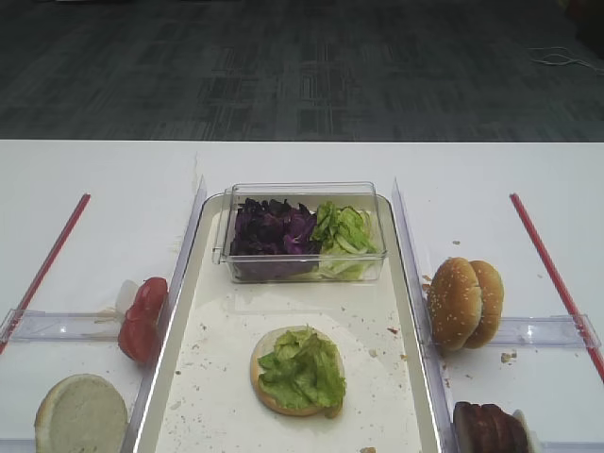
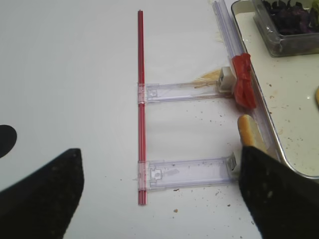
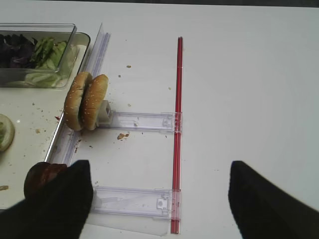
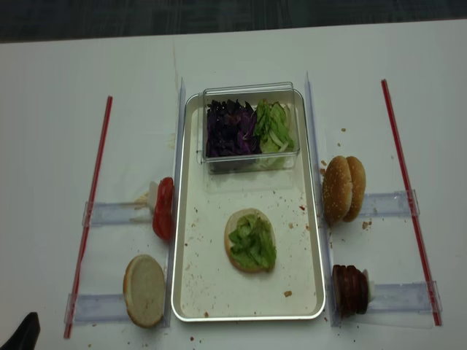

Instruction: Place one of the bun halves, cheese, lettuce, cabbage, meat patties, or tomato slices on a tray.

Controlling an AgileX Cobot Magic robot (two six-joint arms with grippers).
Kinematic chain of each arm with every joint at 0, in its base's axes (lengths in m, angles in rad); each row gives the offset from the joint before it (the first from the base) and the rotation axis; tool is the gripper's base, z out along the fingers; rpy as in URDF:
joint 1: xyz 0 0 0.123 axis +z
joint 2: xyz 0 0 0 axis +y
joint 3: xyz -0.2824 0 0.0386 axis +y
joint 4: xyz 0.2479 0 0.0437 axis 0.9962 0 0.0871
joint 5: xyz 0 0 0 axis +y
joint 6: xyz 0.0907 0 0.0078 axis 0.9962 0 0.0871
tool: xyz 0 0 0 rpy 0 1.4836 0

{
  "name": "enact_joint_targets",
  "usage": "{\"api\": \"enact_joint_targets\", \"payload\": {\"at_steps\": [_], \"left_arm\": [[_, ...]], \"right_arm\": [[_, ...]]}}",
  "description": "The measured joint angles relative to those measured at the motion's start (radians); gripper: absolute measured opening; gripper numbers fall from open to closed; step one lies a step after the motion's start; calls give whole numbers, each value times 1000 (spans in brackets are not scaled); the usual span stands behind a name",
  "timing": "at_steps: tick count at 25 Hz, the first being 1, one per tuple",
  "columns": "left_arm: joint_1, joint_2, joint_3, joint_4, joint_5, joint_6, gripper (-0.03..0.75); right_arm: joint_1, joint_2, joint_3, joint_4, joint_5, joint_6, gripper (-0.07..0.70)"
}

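Observation:
On the off-white tray (image 1: 193,311) lies a pale bun half (image 1: 269,392) topped with lettuce (image 1: 302,368). A clear box (image 1: 300,269) at the tray's far end holds purple cabbage (image 1: 274,226) and more lettuce. Tomato slices (image 1: 142,319) and a pale bun half (image 1: 80,413) stand left of the tray. Sesame bun halves (image 1: 464,302) and meat patties (image 1: 489,427) stand to its right. No cheese is in view. My right gripper (image 3: 159,199) hangs open over bare table beside the patties (image 3: 42,177). My left gripper (image 2: 159,199) is open and empty, its right finger by the bun half (image 2: 246,130).
Red rods (image 1: 552,269) (image 1: 47,260) and clear plastic holders (image 3: 139,121) (image 2: 179,91) lie on the white table on both sides of the tray. Crumbs speckle the tray and table.

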Motion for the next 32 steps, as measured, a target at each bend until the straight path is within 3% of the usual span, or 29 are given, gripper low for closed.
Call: {"api": "enact_joint_targets", "payload": {"at_steps": [32], "left_arm": [[0,0,0,0,0,0,616]], "right_arm": [[0,0,0,-49,0,29,592]]}}
